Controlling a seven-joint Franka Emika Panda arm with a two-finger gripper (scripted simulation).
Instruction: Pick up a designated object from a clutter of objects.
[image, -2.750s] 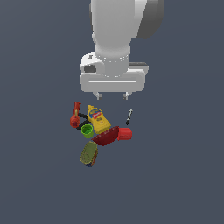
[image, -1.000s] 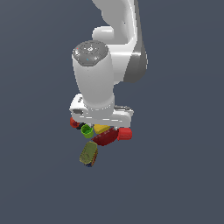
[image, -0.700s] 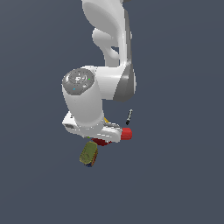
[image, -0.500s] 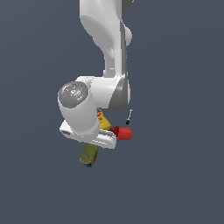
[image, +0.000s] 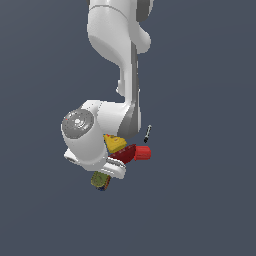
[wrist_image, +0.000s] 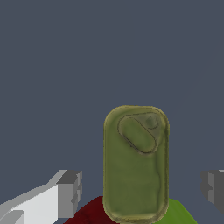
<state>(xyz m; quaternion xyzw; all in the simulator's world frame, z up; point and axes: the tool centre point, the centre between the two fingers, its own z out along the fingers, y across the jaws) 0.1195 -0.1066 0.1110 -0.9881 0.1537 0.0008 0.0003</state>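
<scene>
The olive can (wrist_image: 136, 162) fills the middle of the wrist view, its olive-green top with a pull tab facing the camera. My gripper (wrist_image: 142, 188) is open, and one fingertip (wrist_image: 70, 192) stands on each side of the can, apart from it. In the exterior view the can (image: 100, 181) peeks out below my wrist, which hides part of the clutter. The yellow bottle (image: 115, 144), the dark red bowl (image: 125, 154) and the red cup (image: 143, 153) show beside the wrist.
A black marker (image: 147, 134) lies apart from the group, toward the exterior view's right. In the wrist view the dark red bowl (wrist_image: 89, 213) and the green cup (wrist_image: 177, 214) show at the can's near end. The floor is plain grey.
The arm has swung down over the clutter and now covers the green cup and the red tool. The wrist has lowered to just above the olive can.
</scene>
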